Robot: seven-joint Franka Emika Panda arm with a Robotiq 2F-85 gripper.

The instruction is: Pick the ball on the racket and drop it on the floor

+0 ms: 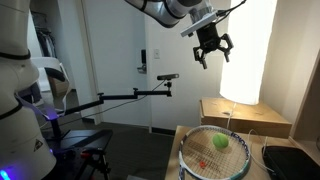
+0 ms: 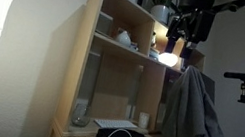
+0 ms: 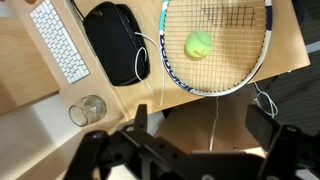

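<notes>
The yellow-green ball (image 3: 198,44) rests on the strings of the racket (image 3: 176,76), a little off the middle of the oval head. The racket lies flat on a wooden table (image 3: 40,95). An exterior view shows the ball (image 1: 220,143) and the racket (image 1: 203,160) at the lower right. My gripper (image 1: 214,58) hangs high above them, open, with nothing between its fingers. In the wrist view the gripper (image 3: 200,130) frames a wooden box below, short of the racket. Dark floor (image 3: 296,100) shows past the table's edge.
On the table beside the racket lie a black pouch (image 3: 115,40), a white keyboard (image 3: 60,45) and a glass jar (image 3: 88,110). A wooden box (image 1: 245,116) stands next to the table. A wooden shelf (image 2: 113,67) and a grey cloth (image 2: 192,111) stand nearby.
</notes>
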